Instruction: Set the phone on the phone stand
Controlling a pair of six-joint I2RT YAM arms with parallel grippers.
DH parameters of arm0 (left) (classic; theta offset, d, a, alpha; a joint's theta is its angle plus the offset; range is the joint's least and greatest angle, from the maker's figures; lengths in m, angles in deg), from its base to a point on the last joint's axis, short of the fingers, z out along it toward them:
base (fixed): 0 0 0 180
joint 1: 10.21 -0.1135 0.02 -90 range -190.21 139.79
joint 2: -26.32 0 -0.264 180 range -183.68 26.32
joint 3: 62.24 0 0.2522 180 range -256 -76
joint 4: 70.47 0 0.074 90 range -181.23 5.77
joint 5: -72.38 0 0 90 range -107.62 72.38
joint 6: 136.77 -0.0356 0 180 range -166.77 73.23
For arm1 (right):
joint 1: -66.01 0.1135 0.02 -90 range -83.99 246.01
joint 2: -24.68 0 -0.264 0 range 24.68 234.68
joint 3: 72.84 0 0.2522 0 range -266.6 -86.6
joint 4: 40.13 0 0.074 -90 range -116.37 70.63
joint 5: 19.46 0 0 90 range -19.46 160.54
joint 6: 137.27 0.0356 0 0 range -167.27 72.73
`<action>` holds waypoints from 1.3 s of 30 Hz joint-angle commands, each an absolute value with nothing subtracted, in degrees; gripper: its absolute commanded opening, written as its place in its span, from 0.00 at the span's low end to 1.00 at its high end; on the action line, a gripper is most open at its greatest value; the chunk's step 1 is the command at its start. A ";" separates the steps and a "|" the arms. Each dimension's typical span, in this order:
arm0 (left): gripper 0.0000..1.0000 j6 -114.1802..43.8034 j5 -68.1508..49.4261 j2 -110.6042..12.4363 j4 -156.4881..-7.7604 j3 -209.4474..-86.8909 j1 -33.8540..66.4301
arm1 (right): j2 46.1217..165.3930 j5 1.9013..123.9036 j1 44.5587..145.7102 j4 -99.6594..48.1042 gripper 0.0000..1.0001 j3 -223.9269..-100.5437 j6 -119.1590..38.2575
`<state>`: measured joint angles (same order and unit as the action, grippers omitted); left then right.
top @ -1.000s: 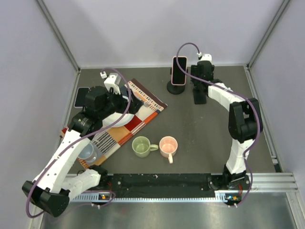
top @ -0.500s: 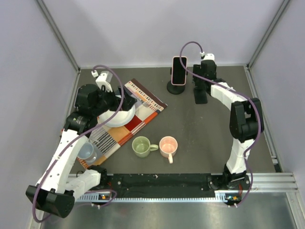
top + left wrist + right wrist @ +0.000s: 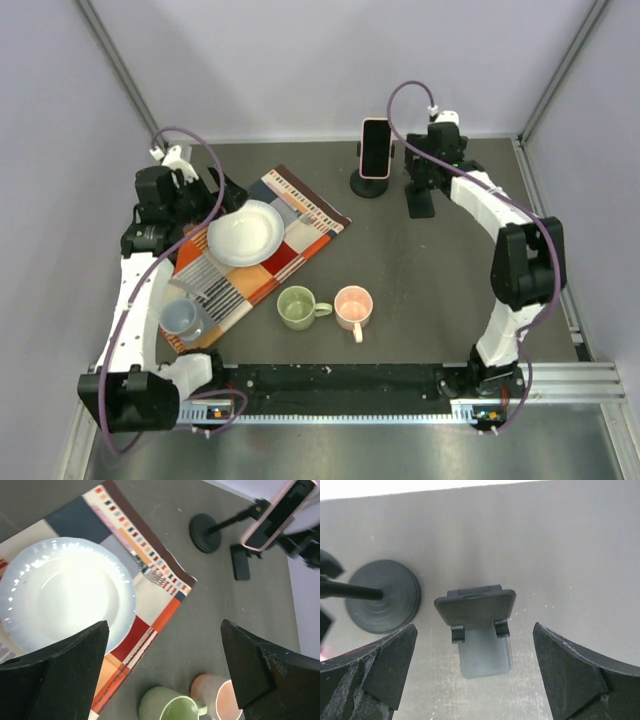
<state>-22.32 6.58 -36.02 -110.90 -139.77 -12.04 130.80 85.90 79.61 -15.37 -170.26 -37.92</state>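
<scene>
The phone [image 3: 375, 148], dark-screened in a pink case, stands upright in the clamp of a phone stand with a round black base [image 3: 370, 186]. The left wrist view shows the phone [image 3: 277, 512] and that base [image 3: 205, 532] too. A small black folding stand [image 3: 420, 202] sits empty just right of it. My right gripper [image 3: 425, 180] hovers over this folding stand [image 3: 477, 625], open, with nothing between its fingers [image 3: 580, 670]. My left gripper [image 3: 212, 192] is open and empty at the far left, by the white plate [image 3: 245, 233].
A patterned mat [image 3: 290, 245] carries the plate and a fork [image 3: 147, 572]. A green mug [image 3: 297, 307] and a pink mug [image 3: 353, 305] stand in front of it. A grey-blue cup [image 3: 182, 318] sits at the mat's near left end. Walls enclose the table.
My left arm has pulled back to the left, uncovering the plate. The right gripper has opened wider and shifted slightly right. The phone stays on its stand.
</scene>
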 commanded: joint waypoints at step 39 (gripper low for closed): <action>0.98 -55.03 -28.44 -106.65 -138.63 -200.01 -28.32 | 69.24 52.79 104.15 -25.93 0.99 -123.43 -31.71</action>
